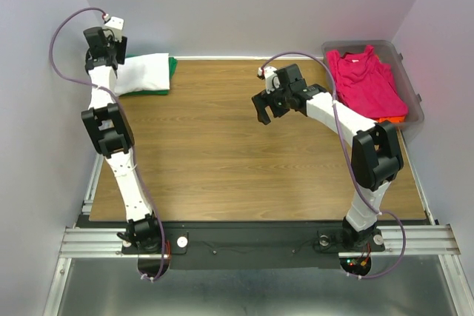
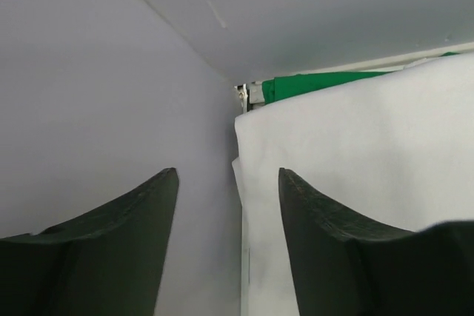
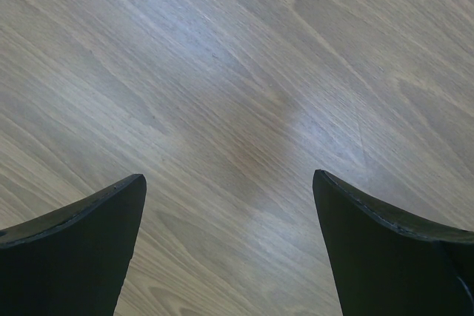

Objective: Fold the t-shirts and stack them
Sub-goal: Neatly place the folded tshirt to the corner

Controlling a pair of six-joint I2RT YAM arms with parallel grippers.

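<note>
Arms (image 1: pixel 122 175) extended, left tool (image 2: pixel 228 175) at white shirt (image 1: pixel 144 73), right tool (image 3: pixel 229 179) over table (image 1: pixel 222 153).

Top view: bright, even, diffuse light; faint soft shadows on brown wood-grain tabletop (image 1: pixel 222 160). Pink cast on pale right wall (image 1: pixel 444 42) beside grey plastic tub (image 1: pixel 413 98).
Right wrist view: pale sheen streaks the wood; black fingers (image 3: pixel 74 249) of right gripper (image 3: pixel 229 175) slightly soft.
Left wrist view: folded white cloth t-shirt (image 2: pixel 370 160) nearly blown out.
</note>
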